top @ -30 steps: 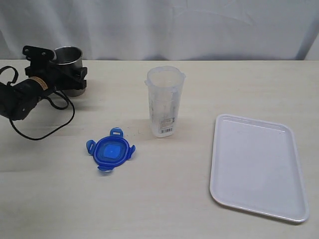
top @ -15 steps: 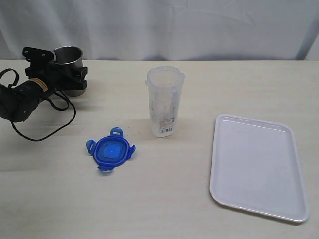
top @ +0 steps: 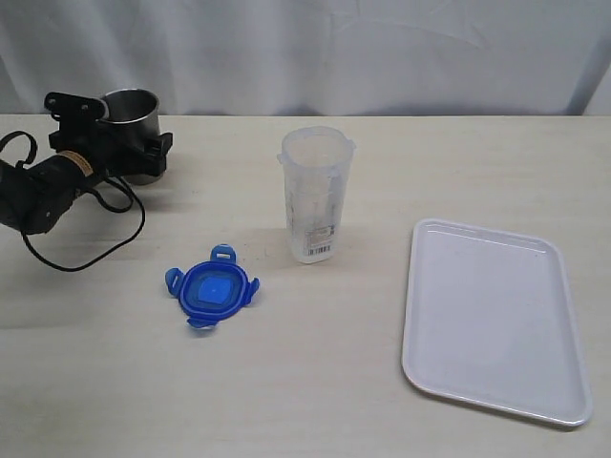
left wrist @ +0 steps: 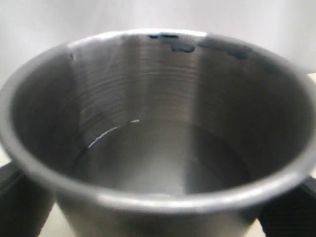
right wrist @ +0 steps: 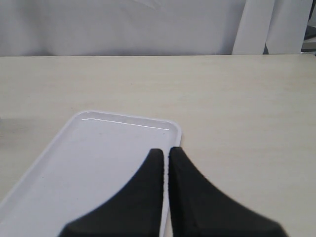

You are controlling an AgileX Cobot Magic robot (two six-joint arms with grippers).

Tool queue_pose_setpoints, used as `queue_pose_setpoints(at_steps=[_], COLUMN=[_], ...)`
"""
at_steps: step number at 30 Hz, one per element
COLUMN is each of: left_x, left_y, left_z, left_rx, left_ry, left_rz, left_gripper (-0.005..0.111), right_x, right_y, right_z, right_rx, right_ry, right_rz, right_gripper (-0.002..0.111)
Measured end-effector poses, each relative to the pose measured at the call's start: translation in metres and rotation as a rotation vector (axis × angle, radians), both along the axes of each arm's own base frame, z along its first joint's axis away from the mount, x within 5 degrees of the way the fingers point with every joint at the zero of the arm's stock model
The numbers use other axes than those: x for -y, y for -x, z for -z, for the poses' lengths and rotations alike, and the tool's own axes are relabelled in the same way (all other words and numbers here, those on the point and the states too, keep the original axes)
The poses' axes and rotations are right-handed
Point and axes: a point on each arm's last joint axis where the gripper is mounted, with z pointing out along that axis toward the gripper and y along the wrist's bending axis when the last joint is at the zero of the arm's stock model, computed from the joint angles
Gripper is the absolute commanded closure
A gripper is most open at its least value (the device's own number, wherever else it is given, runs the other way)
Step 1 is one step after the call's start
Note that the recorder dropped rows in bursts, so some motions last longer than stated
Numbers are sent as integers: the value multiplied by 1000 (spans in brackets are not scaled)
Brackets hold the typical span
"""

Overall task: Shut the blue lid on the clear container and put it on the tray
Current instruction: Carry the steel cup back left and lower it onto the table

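Note:
The blue lid [top: 212, 287] lies flat on the table, left of the middle, with its flaps spread. The clear container [top: 313, 196] stands upright and uncovered at the centre, about a hand's width right of the lid and farther back. At the right lies the white tray [top: 492, 320], bare. My left gripper [top: 119, 124] is at the far left, well away from lid and container, open, with a finger on each side of a grey steel cup [top: 132, 107]. My right gripper [right wrist: 166, 150] is shut and holds nothing, hovering over the tray [right wrist: 98, 158] by its edge; the exterior view does not show it.
The steel cup [left wrist: 158, 123] fills the left wrist view; slivers of table show between its wall and the black fingers. The left arm's black cable [top: 91, 250] loops over the table in front of the cup. A white curtain backs the table.
The left gripper's jaws have spread a little wider around the steel cup. Lid, container and tray have not moved.

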Motion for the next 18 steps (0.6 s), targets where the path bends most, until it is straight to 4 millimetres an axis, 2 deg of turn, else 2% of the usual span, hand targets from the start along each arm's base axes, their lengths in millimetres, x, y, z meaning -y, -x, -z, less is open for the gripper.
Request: queue_pose_setpoints(at_steps=[11, 18], left_x=[-2, -4], left_y=[2, 1], left_z=[6, -5], left_rx=[-79, -113], left_ry=[-30, -55], left_rz=[-16, -29], left_gripper=[10, 10], right_x=[0, 0], right_y=[0, 0], right_z=[0, 0], right_rx=[0, 0], right_ry=[0, 0], right_rz=[0, 0], right_gripper=[104, 104])
